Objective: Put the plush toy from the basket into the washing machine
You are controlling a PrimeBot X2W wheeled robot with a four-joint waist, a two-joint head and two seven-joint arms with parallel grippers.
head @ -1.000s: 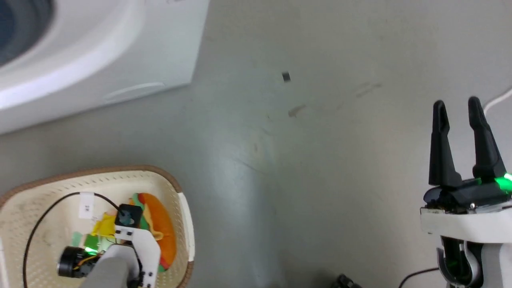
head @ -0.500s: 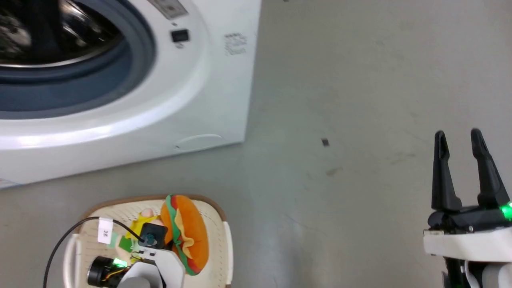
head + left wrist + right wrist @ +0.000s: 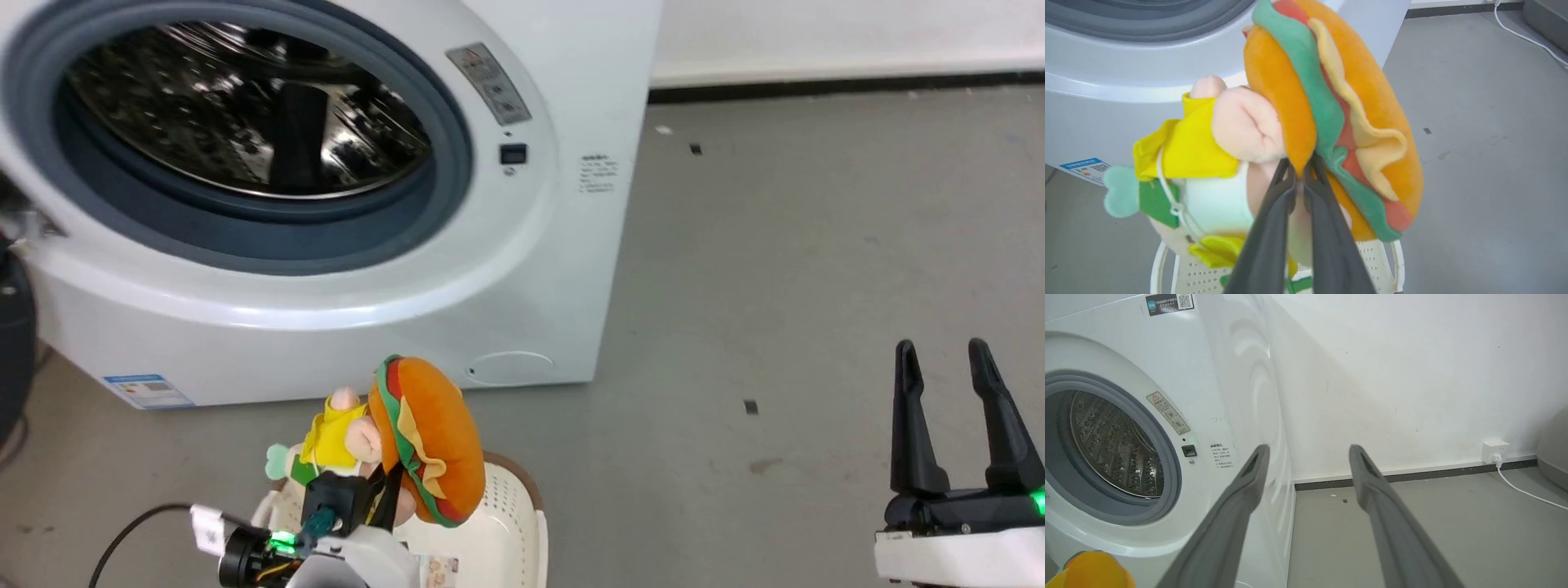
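Left end effector (image 3: 1300, 167): two long dark fingers closed on a narrow pinch of the soft hamburger-shaped plush toy (image 3: 420, 441), where the orange bun meets the pink figure.
Plush toy location: held in the air just above the cream-white perforated plastic basket (image 3: 500, 531), on the near side of the large white front-loading washing machine (image 3: 531, 269), and lower than its porthole.
Right end effector (image 3: 939, 347): fingers spread, holding nothing, far right, well apart from the toy.
Porthole: uncovered. The grey rubber gasket (image 3: 457, 163) and shiny perforated steel drum (image 3: 245, 106) are exposed.
Step in hand (judged): carry to the porthole.
Risk, slip: the pinch is small and the bulk sits off to one side. A swing could pull the fabric free and drop the toy on the grey floor (image 3: 775, 286).
Risk, collision: advancing without rising would press the toy against the front panel or gasket lip.
Risk, snag: the green tag (image 3: 1153, 196) could catch on the gasket.
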